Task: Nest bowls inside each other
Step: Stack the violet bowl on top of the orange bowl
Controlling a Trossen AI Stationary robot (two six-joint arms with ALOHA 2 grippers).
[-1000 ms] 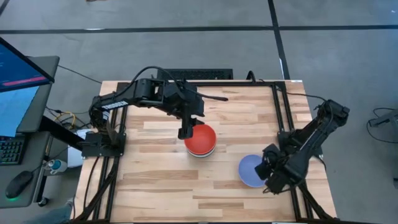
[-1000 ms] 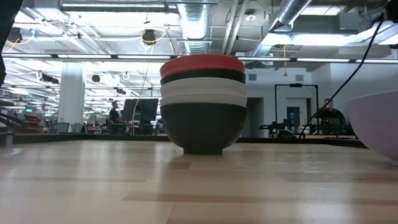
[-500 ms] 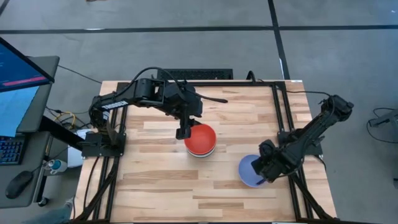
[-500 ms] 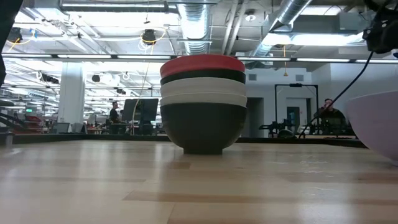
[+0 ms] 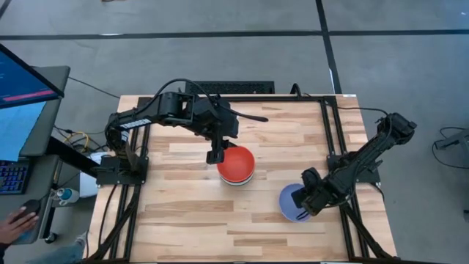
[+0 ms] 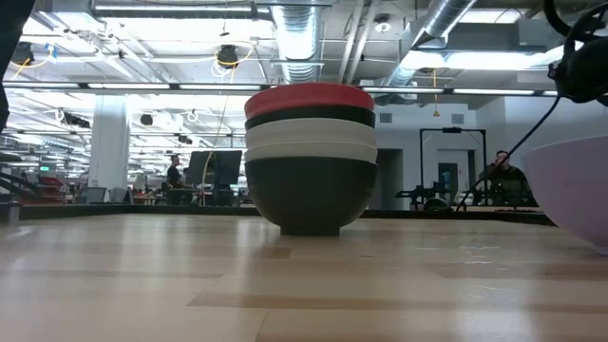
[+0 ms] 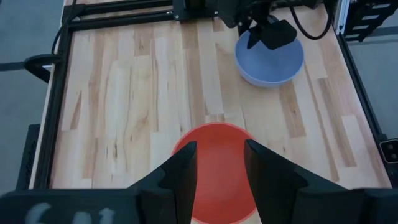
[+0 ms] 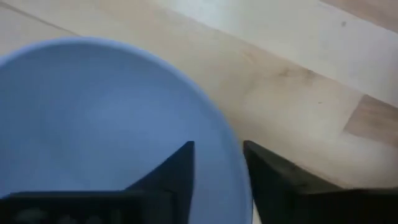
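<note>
Several bowls stand nested in a stack (image 5: 236, 166) mid-table: black at the bottom, then two white, one black, and red (image 6: 310, 98) on top. The black base rests on the wood. A pale blue bowl (image 5: 293, 203) sits alone on the table toward the right near corner. My left gripper (image 5: 214, 155) hangs open over the far-left rim of the red bowl (image 7: 217, 171). My right gripper (image 5: 310, 200) is open at the blue bowl's right rim (image 8: 227, 134), with one finger (image 8: 183, 162) over the inside and the other (image 8: 264, 171) outside. My right gripper straddles the blue bowl's right rim (image 8: 231, 155) from above, one finger inside the bowl and one outside. I cannot tell whether either finger touches it. The bowl rests on the table.
Black frame rails (image 5: 327, 132) run along the table's left and right sides. Bare wood lies left of the stack and along the near edge. A monitor and keyboard stand off the table's left, where a person's hand (image 5: 13, 222) rests on a mouse.
My right gripper has moved from just beyond the blue bowl's near-right side toward the table's left and far edge, onto the bowl's right rim. My left gripper has hardly moved.
</note>
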